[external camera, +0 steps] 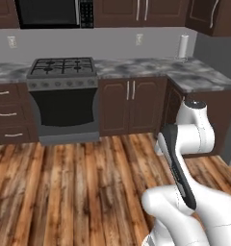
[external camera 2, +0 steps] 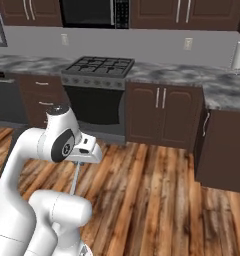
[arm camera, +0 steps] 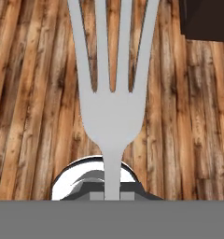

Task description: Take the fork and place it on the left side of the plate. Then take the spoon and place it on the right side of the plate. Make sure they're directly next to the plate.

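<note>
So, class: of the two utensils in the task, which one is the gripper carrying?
The fork: its pronged head juts out from the gripper, with no oval bowl.

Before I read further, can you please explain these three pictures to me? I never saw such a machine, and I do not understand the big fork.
The white machine is a robot arm on a driving base, in a computer-drawn kitchen. Two pictures come from cameras on the base, behind the arm to its left and right; both look forward at the stove, the dark cabinets and the wooden floor. The third comes from a camera on the robot's hand, so the fork looks huge: the gripper is shut on its handle, prongs pointing away, over the floor. In the right base view the fork hangs as a thin grey rod below the hand.
</note>
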Tool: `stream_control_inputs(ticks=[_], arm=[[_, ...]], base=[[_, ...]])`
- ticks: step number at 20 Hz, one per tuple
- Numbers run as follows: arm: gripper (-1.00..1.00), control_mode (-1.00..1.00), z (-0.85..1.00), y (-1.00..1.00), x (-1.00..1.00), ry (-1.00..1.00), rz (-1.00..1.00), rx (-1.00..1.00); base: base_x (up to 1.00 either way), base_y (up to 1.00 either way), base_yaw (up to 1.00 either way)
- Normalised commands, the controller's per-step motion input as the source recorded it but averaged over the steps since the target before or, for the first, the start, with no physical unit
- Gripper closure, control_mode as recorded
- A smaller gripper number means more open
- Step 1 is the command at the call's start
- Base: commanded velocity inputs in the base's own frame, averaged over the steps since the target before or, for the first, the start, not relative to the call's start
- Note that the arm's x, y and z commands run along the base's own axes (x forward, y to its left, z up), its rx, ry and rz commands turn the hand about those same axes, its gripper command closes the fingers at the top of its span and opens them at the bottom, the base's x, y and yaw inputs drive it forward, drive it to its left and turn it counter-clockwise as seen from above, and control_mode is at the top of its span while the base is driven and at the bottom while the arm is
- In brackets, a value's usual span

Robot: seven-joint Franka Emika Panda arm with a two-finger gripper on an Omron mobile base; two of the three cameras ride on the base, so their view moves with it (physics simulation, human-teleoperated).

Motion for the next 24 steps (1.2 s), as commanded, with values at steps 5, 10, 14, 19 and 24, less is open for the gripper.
stream_control_inputs(ticks=[5, 10, 14, 19, 24], arm=[[1.0, 1.0, 0.0, 0.0, 0.0, 0.0, 0.0, 0.0], [1.0, 1.0, 0.0, 0.0, 0.0, 0.0, 0.0, 0.0], [1.0, 1.0, 0.0, 0.0, 0.0, 0.0, 0.0, 0.0], [1.0, 1.0, 0.0, 0.0, 0.0, 0.0, 0.0, 0.0], [1.0, 1.0, 0.0, 0.0, 0.0, 0.0, 0.0, 0.0]], base=[[-0.9, 0.11, 0.0], [-0.86, 0.15, 0.0], [-0.88, 0.21, 0.0], [-0.86, 0.25, 0.0], [-0.83, 0.28, 0.0]])
